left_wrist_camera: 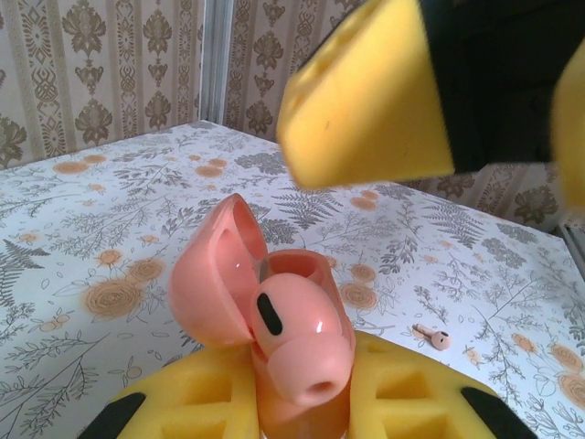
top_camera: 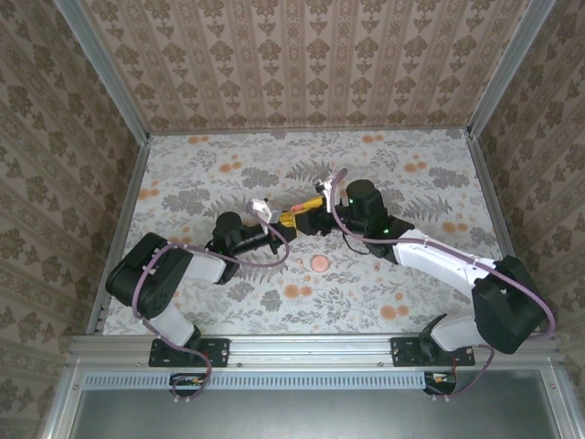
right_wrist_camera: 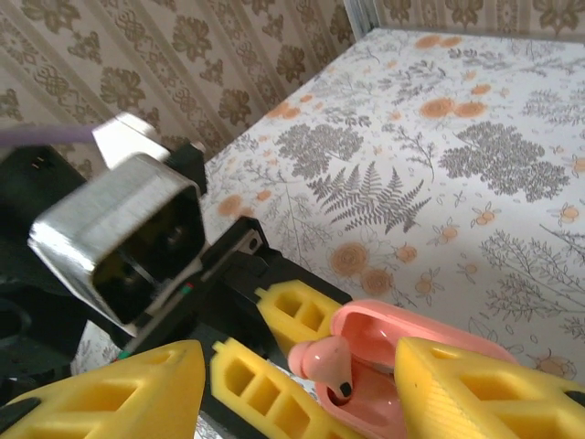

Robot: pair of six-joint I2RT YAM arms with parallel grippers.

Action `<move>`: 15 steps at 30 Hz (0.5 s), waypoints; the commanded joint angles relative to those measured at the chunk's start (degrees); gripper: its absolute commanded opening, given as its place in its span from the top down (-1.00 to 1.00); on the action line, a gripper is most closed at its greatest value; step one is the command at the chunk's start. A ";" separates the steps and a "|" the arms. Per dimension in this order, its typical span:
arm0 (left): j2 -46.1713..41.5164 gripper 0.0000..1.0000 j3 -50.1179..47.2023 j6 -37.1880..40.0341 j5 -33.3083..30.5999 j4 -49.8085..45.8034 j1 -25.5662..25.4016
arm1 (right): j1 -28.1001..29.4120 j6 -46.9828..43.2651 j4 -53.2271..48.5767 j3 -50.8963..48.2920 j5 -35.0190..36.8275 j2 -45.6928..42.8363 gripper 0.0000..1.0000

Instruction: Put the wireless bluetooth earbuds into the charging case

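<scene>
Floral table; both arms are brought together near its middle.

Left gripper: the yellow fingers are cut off at the frame's bottom. They are clamped on the charging case, which is held above the table with its lid open.

Right gripper: the fingers are spread apart with nothing gripped, both above the case. One finger is badly blurred in the left wrist view.

A flat pink disc is seen on the table just toward the near edge from the grippers.

One earbud is lodged partway into the case, its lower part hidden. A second earbud is seen lying on the table beyond. Its place is well clear of the edges.
</scene>
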 commanded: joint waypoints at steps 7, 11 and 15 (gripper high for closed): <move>-2.56 0.65 -2.51 8.07 -6.87 -3.60 -0.41 | -0.16 11.97 -24.02 10.78 8.94 -3.30 -0.04; -4.68 0.65 -3.31 12.30 -12.22 -7.42 -1.01 | -0.06 21.93 -30.78 11.93 8.79 -3.98 0.04; -6.85 0.65 -3.24 15.91 -14.82 -12.12 -1.80 | 0.91 28.73 -31.11 11.67 6.22 -3.63 0.08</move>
